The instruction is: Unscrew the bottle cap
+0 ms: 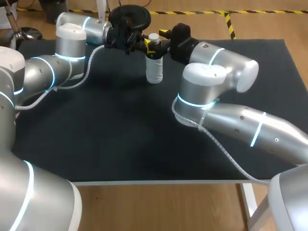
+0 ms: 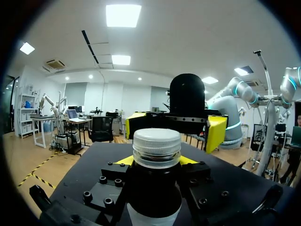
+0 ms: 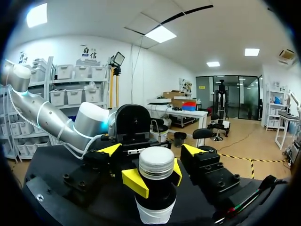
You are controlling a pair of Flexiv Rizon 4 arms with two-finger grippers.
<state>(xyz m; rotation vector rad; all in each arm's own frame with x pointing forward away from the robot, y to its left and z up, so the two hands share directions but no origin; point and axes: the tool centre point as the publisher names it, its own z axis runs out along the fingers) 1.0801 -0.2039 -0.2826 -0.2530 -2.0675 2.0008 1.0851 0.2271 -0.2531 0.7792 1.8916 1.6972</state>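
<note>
White ribbed cap (image 1: 154, 37), seated on a pale bottle (image 1: 154, 71). The bottle stands upright on the black mat (image 1: 120, 125) at the far side of the table, between the two arms. The cap is not yet off.

Left gripper (image 2: 156, 162): closed on the bottle's neck just below the cap, one yellow tip on each side. Likely purpose: to anchor the bottle against turning.

Right gripper (image 3: 153, 150): fingers spread wide, with the tips flanking the cap at cap height and clear of it. It grips nothing. Likely purpose: lined up to close on the cap and twist.

Arrangement: the grippers face each other from opposite sides, one low on the neck and one high at the cap, so neither crowds the other's hold.

Markings: no writing can be made out on the bottle or cap.
</note>
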